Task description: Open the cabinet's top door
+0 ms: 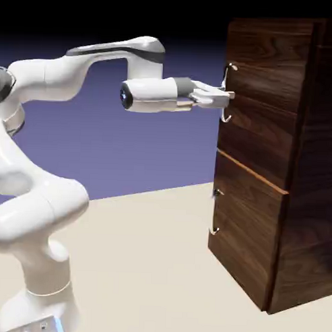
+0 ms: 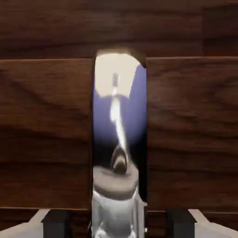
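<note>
Cabinet: we see the cabinet standing on the tabletop at the right of the exterior view, tall and dark-grained, with two stacked front panels.
Top door: the top door is the upper panel; in the exterior view it looks flush with the cabinet front.
Handle: the handle is a thin curved silver bar running down the top door's left edge; in the hand view the handle fills the middle as a shiny upright strip against the wood.
Lower panel: the lower panel sits beneath, with its own shorter handle.
Fingers: we reach level from the left, and the fingers sit at the handle, about halfway along it.
Grip: in the hand view the two grey tips stand either side of the handle with clear gaps, so we can tell they do not press on it.
</note>
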